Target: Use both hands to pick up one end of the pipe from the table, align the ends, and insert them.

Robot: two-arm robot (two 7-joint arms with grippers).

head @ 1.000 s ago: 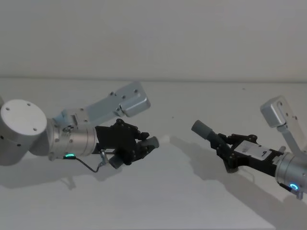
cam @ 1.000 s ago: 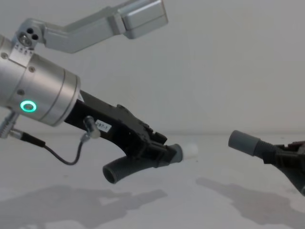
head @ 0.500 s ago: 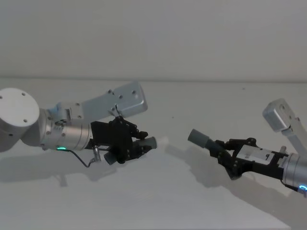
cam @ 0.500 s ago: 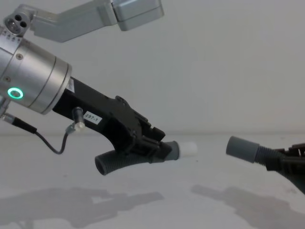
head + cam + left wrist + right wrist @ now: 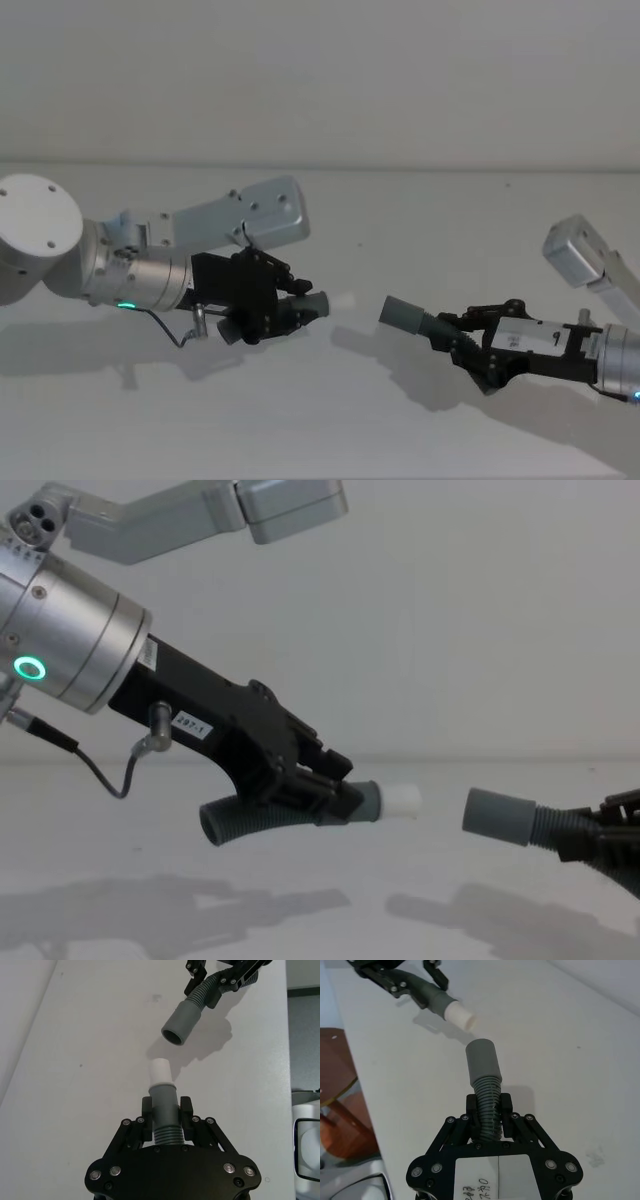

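Chest view cuts off most of right hand [image 5: 612,838] at frame edge. Left hand [image 5: 330,790] label reads "297-1". Two pipe sections, both held above bench [image 5: 330,420]: left hand clamped on spigot pipe [image 5: 163,1110], right hand clamped on socket pipe [image 5: 486,1091]. Ends apart, facing, not inserted.
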